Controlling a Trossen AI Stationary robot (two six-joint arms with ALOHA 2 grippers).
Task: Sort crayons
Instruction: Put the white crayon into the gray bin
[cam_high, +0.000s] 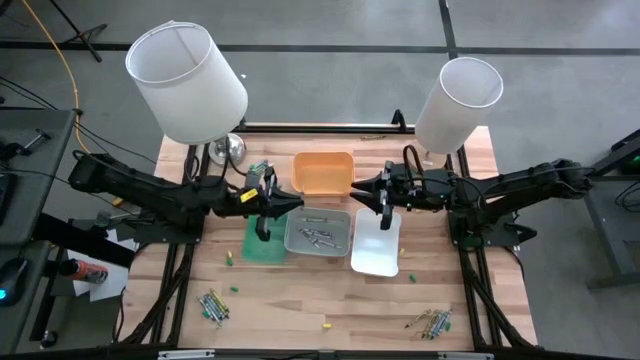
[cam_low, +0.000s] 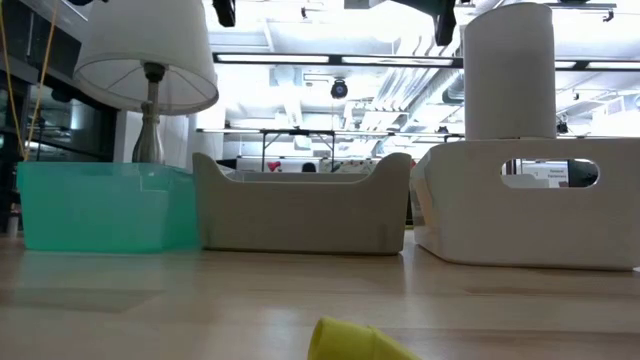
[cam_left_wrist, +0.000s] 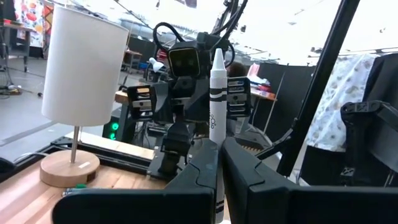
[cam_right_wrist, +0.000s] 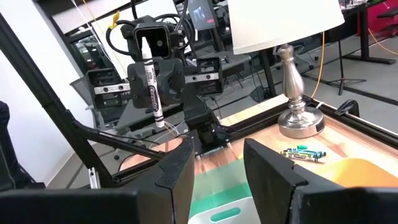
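Right now my left claw (cam_left_wrist: 217, 163) is pinching a white crayon (cam_left_wrist: 217, 93) upright between its tips, above the back edge of the grey tray. My right claw (cam_right_wrist: 219, 163) hangs spread and empty over the white tray (cam_high: 374, 256). Between the green and white trays sits the grey tray (cam_high: 318, 233), holding a heap of grey crayons (cam_high: 318, 236); the orange tray (cam_high: 322, 173) behind looks empty. All four are smooth rectangular plastic. Loose crayon clusters (cam_high: 212, 306) lie near the wooden desk (cam_high: 320, 300) front corners.
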